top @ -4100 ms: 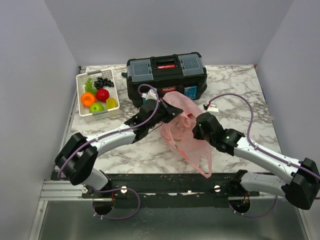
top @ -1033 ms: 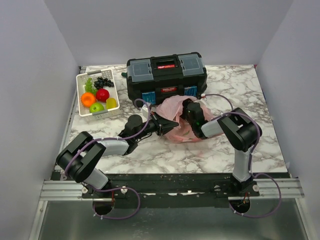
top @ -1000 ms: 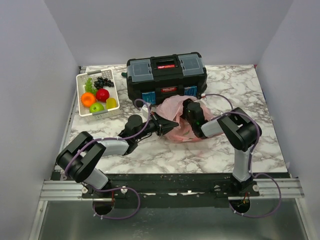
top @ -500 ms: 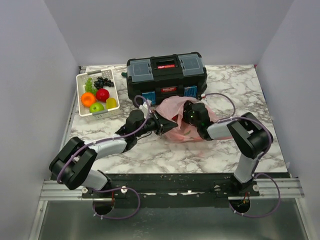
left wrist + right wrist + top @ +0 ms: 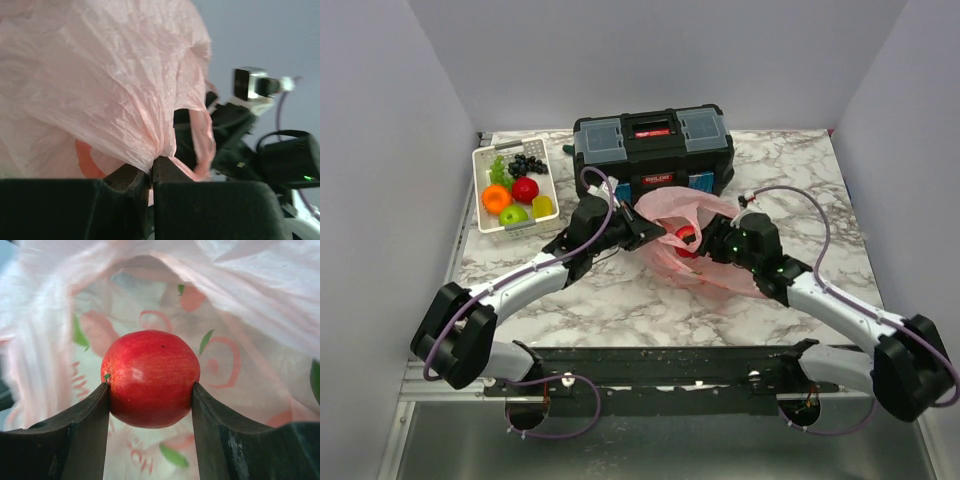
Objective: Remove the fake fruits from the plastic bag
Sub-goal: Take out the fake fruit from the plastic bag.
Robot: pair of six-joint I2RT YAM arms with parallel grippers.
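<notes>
The pink plastic bag lies in front of the toolbox, its mouth lifted. My left gripper is shut on a bunched fold of the bag, holding it up. My right gripper is shut on a glossy red apple, one finger on each side. The apple sits at the bag's mouth with printed bag film behind it. Other fake fruits, an orange, a red apple, a green apple, a lemon and dark grapes, lie in the white basket.
A black toolbox stands just behind the bag and both grippers. The white basket stands at the far left, near the left wall. A light green grape bunch lies in it too. The right arm's cable loops over the marble table.
My left gripper has kept hold of the bag's edge. My right gripper has closed on the red apple and drawn back toward the bag's mouth, with the arm stretching out to the right.
</notes>
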